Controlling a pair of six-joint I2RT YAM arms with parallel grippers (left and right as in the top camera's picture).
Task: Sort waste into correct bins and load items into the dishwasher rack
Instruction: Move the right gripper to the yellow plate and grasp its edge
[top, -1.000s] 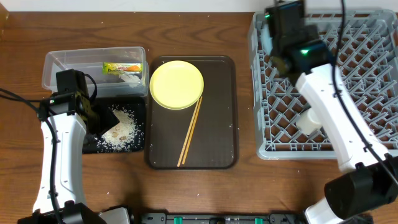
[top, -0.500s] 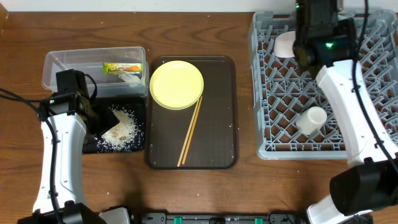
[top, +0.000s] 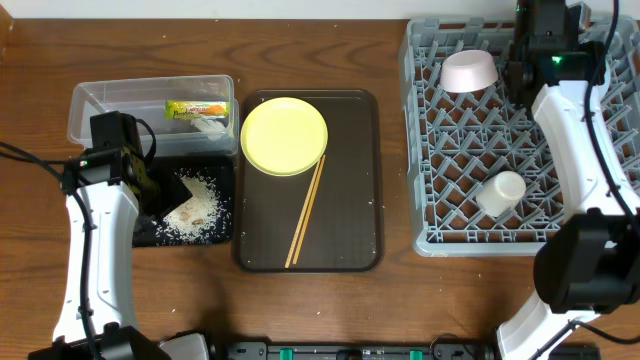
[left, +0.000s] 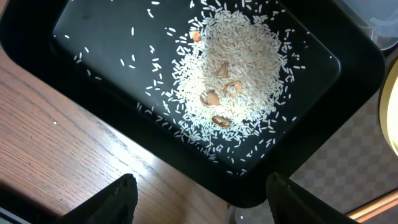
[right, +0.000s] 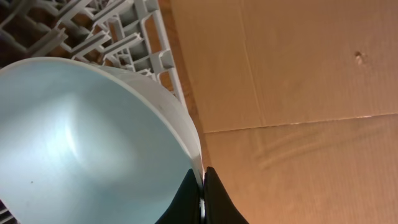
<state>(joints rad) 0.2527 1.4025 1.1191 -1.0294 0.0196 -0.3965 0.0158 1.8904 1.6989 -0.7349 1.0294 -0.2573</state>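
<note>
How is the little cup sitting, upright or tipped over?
Tipped over. The cup lies on its side across the rack pegs.

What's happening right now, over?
Right gripper shut on light blue bowl at rack edge. Left gripper open above rice in black tray. No obstruction seen.

Overhead looks straight down; wrist cameras peer closely at black tray (left: 93, 31) and rack (right: 121, 31) corner
</note>
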